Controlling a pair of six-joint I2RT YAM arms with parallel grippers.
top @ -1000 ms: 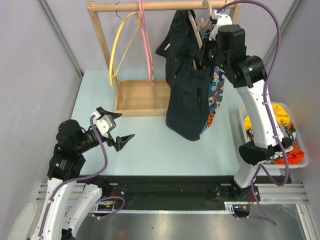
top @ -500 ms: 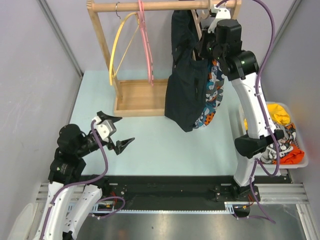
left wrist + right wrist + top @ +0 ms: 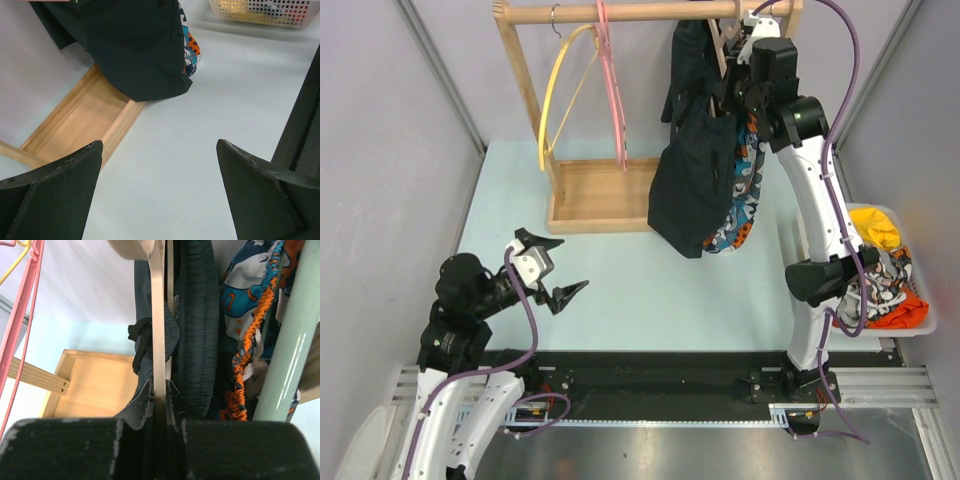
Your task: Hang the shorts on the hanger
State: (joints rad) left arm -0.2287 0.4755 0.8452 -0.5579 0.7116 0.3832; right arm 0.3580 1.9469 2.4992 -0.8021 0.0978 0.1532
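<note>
The dark navy shorts (image 3: 690, 180) hang over the thin tan hanger (image 3: 718, 45) up at the wooden rail (image 3: 620, 12). My right gripper (image 3: 728, 98) is shut on the hanger's thin wooden arm (image 3: 158, 340), raised high beside the rail. In the right wrist view the shorts' ribbed waistband (image 3: 197, 325) and black drawstring (image 3: 141, 340) hang right behind the hanger. My left gripper (image 3: 556, 270) is open and empty, well above the table at the front left. In the left wrist view the shorts' hem (image 3: 140, 55) hangs above the rack's base (image 3: 80, 120).
A patterned blue-orange-white garment (image 3: 745, 190) hangs behind the shorts. A yellow hanger (image 3: 560, 85) and a pink hanger (image 3: 610, 80) hang on the rail further left. A white basket (image 3: 890, 270) with yellow and orange cloths stands at the right edge.
My right gripper has come down slightly and moved back toward the rail with the hanger and shorts. The shorts hang closer to the rail. My left gripper has drifted slightly nearer the front edge.
</note>
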